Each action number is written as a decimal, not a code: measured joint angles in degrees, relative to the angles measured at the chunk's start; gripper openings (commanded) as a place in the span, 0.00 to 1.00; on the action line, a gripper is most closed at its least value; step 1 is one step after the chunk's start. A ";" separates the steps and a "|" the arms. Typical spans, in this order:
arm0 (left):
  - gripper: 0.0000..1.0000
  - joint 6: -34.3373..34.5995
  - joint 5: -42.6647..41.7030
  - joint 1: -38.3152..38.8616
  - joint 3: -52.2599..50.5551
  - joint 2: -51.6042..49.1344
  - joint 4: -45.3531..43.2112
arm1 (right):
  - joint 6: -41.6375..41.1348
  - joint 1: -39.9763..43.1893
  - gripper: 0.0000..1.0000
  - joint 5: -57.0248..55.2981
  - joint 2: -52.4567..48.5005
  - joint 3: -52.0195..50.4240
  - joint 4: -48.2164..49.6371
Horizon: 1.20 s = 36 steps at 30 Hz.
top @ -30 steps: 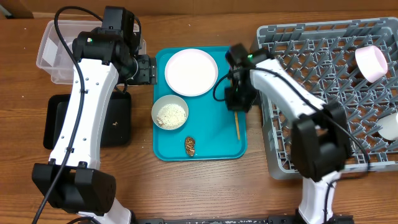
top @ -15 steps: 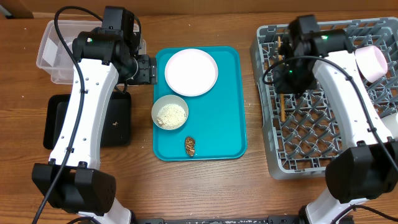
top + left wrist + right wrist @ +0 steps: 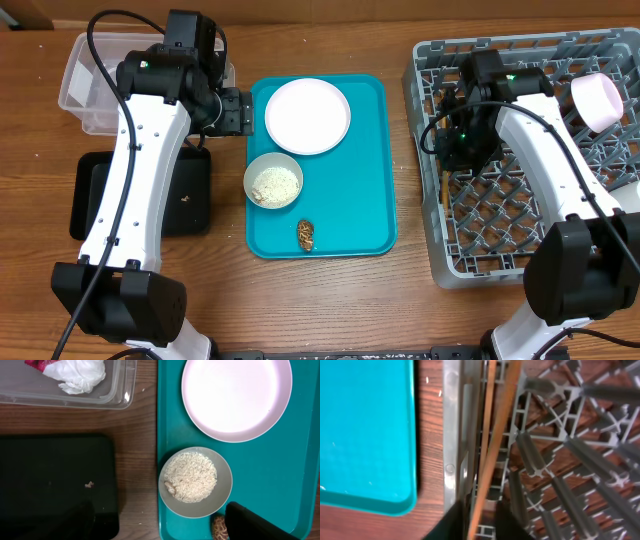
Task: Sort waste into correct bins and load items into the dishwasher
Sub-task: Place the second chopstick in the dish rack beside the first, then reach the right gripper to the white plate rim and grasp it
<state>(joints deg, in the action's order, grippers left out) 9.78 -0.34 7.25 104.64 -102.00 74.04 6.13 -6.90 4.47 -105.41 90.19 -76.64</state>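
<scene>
Counter: a brown wooden counter (image 3: 330, 300) carried everything
Rack: a large square grey plastic dish rack (image 3: 470, 230) stood on the right; a small pinkish cup (image 3: 597, 100) lay in its far part
Tray: a teal rectangular serving tray (image 3: 350, 200) sat in the middle
Bins: a shallow black rectangular tray (image 3: 195, 215) lay on the left; a clear plastic tub (image 3: 85, 90) stood behind it, holding a crumpled red-and-white wrapper (image 3: 75, 370)
Plate: a round white plate (image 3: 308, 115) rested at the teal tray's far end
Bowl: a small pale bowl (image 3: 273, 181) of white rice (image 3: 191, 476) stood just in front of the plate
Chopsticks: thin wooden chopsticks (image 3: 492, 445) lay along the rack's left edge, inside its frame
Lump: a small brown food lump (image 3: 305, 235) lay on the teal tray near the bowl
Right tool (image 3: 477, 527): over the rack's left edge; one chopstick ran between its fingers; whether they pinched it could not be told
Left tool (image 3: 243, 112): fingers spread wide, empty, beside the plate
</scene>
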 measured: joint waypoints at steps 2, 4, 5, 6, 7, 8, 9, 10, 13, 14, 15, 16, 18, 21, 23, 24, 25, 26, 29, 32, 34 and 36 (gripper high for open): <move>0.86 0.24 0.00 0.00 0.00 0.00 -0.02 | 0.00 0.00 0.34 0.02 0.00 0.00 -0.13; 0.86 0.39 -0.02 0.00 0.00 0.00 0.00 | -0.11 0.00 0.34 0.02 0.00 0.00 -0.26; 0.86 0.39 0.00 0.00 0.00 0.00 -0.02 | -0.31 0.00 0.35 0.04 0.00 0.00 -0.39; 0.86 0.39 0.00 0.00 0.00 0.00 -0.04 | -0.55 0.00 0.35 0.07 0.02 0.00 -0.46; 0.86 0.39 0.00 0.00 0.00 0.00 -0.07 | -0.66 0.00 0.36 0.04 0.02 0.00 -0.50; 0.86 0.39 0.00 0.00 0.00 0.00 -0.07 | -0.98 0.00 0.37 0.17 0.02 0.00 -0.46; 0.86 0.39 -0.02 0.00 0.00 0.00 -0.07 | -1.22 0.00 0.39 0.48 0.15 0.02 -0.33; 0.86 0.39 0.00 0.00 0.00 0.00 -0.09 | -1.40 0.00 0.43 1.18 0.39 0.11 0.15; 0.86 0.44 0.00 0.00 -0.02 0.00 -0.28 | -1.97 -0.15 0.60 4.83 2.29 1.70 3.08; 0.86 0.61 0.00 0.00 -0.02 0.00 -0.35 | -2.14 -0.26 0.61 5.88 3.08 2.10 5.09; 0.86 0.68 0.00 0.00 -0.02 0.00 -0.35 | -2.03 -0.59 0.62 7.19 3.98 2.89 7.54; 0.86 0.83 0.00 0.00 0.00 0.00 -0.35 | -2.27 -1.03 0.63 7.96 4.68 3.45 10.29; 0.86 0.85 0.00 0.00 0.00 0.00 -0.33 | -2.51 -2.34 0.64 9.38 5.55 4.57 15.87; 0.87 1.01 0.00 0.00 0.00 0.00 -0.15 | -3.69 -4.72 0.64 10.62 5.49 5.01 22.47; 0.87 1.03 -0.02 0.00 0.00 0.00 0.26 | -5.29 -6.49 0.64 11.04 4.59 5.03 25.59; 0.87 1.03 0.00 0.00 0.00 0.00 0.44 | -6.14 -7.34 0.64 11.19 3.85 5.05 26.67; 0.87 1.03 0.00 0.00 0.00 0.00 0.59 | -7.08 -8.22 0.65 11.26 2.91 5.07 27.56; 0.87 1.03 0.00 0.00 -0.02 0.00 0.70 | -7.89 -9.25 0.65 11.41 1.55 5.07 28.39; 0.87 1.03 0.00 0.00 0.00 0.00 0.74 | -10.43 -11.89 0.67 10.95 -3.23 5.07 30.32; 0.87 1.03 0.00 0.00 0.00 0.00 0.76 | -12.85 -14.03 0.67 9.03 -8.57 5.07 32.30; 0.87 1.03 0.02 0.00 0.00 0.00 0.76 | -14.91 -15.17 0.67 7.43 -11.78 5.05 33.29; 0.87 1.03 0.02 0.00 0.00 0.00 0.76 | -17.22 -16.04 0.68 5.92 -14.60 5.05 34.40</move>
<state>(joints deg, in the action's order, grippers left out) 10.81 -0.32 7.25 104.64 -102.00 74.81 -11.09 -22.94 10.39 -120.01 95.24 -42.24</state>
